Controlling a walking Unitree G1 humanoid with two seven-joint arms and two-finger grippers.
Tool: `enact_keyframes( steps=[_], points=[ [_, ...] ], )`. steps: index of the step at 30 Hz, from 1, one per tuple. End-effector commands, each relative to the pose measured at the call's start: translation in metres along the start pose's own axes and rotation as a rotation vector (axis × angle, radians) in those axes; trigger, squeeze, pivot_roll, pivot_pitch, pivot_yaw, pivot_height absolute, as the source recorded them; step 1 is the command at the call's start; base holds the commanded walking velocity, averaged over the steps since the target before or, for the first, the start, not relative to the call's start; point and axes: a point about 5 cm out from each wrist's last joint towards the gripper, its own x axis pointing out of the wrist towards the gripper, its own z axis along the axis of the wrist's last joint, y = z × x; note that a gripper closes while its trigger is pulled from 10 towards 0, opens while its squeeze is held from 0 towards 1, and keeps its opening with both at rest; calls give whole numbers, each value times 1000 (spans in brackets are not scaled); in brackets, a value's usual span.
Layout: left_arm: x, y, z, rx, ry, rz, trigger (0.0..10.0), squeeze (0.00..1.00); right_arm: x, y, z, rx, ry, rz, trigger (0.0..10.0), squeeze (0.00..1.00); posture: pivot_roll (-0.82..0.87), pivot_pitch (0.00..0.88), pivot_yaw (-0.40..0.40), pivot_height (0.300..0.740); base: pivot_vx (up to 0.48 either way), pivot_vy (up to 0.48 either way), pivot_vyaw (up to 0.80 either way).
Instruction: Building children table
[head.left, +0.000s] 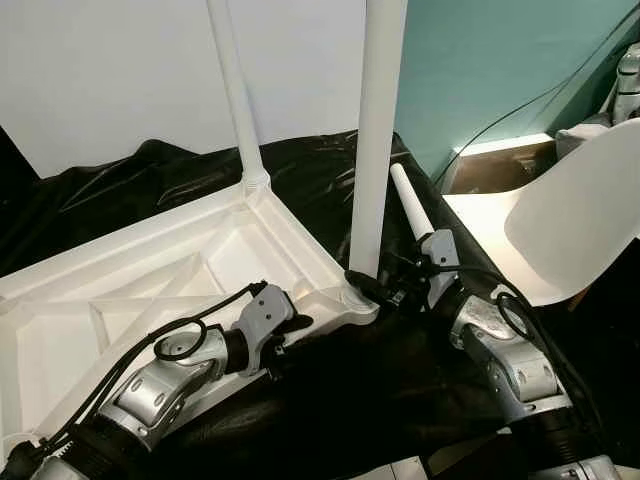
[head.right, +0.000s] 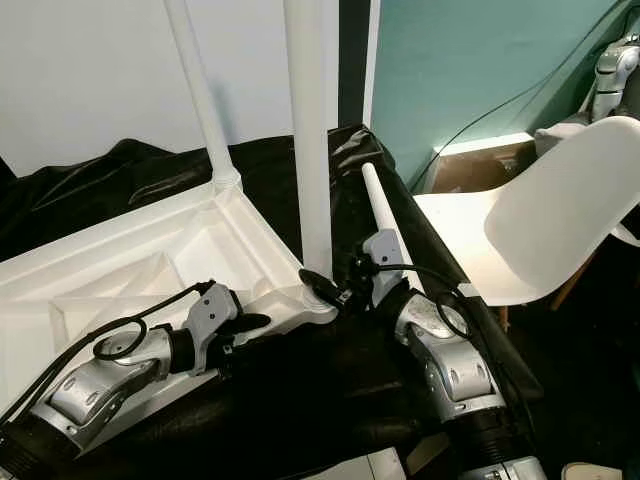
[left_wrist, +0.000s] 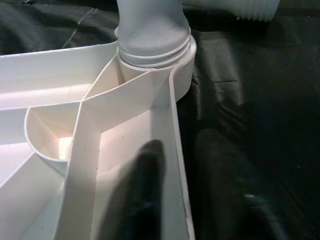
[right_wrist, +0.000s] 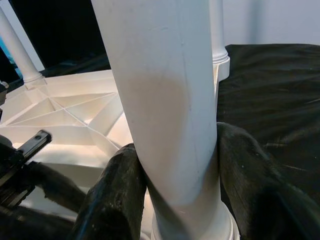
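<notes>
A white plastic table top (head.left: 150, 290) lies upside down on a black sheet. One white leg (head.left: 238, 110) stands upright in the far corner socket. A second leg (head.left: 380, 150) stands in the near corner socket (left_wrist: 155, 55). My right gripper (head.left: 368, 288) is shut on this leg just above its base, one finger (right_wrist: 120, 195) on each side of it. My left gripper (head.left: 292, 324) sits at the table top's near edge, a short way left of that socket. Its fingers (left_wrist: 145, 190) straddle the rim and are open around it. A loose third leg (head.left: 412, 205) lies on the sheet behind my right gripper.
A white chair (head.left: 570, 220) stands close on the right, beside my right arm. The black sheet (head.left: 330, 400) covers a raised work table under the table top. A white wall lies behind, a teal wall (head.left: 480, 60) to the right, with a cable running down it.
</notes>
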Motion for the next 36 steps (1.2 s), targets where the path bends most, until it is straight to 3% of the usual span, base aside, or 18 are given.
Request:
enact_keyframes(
  steps=[1, 3, 4, 10, 18, 28, 29, 33, 35, 36],
  points=[
    [2, -16, -19, -74, 74, -174, 0, 0, 11, 18, 21, 4, -115, 113, 6627, 0, -10, 0, 24, 740, 0, 0, 0],
    [2, -17, -19, -79, 71, -183, 0, 0, 11, 17, 22, -3, -110, 109, 6627, 0, -10, 0, 24, 740, 0, 0, 0],
    [2, -17, -19, -82, 70, -187, 0, 0, 11, 15, 22, -14, -105, 106, 10000, 0, -10, 0, 23, 740, 0, 0, 0],
    [1, -21, -20, -99, 70, -217, 0, 0, 11, 4, 26, -134, -56, 156, 10000, 0, -10, 0, 20, 740, 0, 0, 0],
    [-2, -25, -21, -111, 64, -236, 0, 0, 6, -28, 15, -229, 84, 257, 10000, 0, 13, 0, 7, 740, 0, 0, 0],
    [-4, -29, -22, -125, 62, -246, 0, 0, 15, -36, 8, -258, 134, 294, 10000, 0, 31, 0, 4, 740, 0, 0, 0],
    [-4, -29, -22, -125, 62, -244, 0, 0, 16, -36, 9, -252, 122, 317, 0, 0, 36, 0, 5, 740, 0, 0, 0],
    [-5, -29, -21, -123, 60, -237, 0, 0, 19, -34, 11, -228, 92, 322, 0, 0, 43, 0, 1, 740, 0, 0, 0],
    [-5, -28, -21, -122, 58, -231, 0, 0, 21, -35, 13, -194, 65, 286, 0, 0, 46, 0, -2, 740, 0, 0, 0],
    [-6, -27, -21, -121, 57, -222, 0, 0, 24, -31, 12, -149, 31, 212, 0, 0, 47, 0, -2, 740, 0, 0, 0]
  ],
)
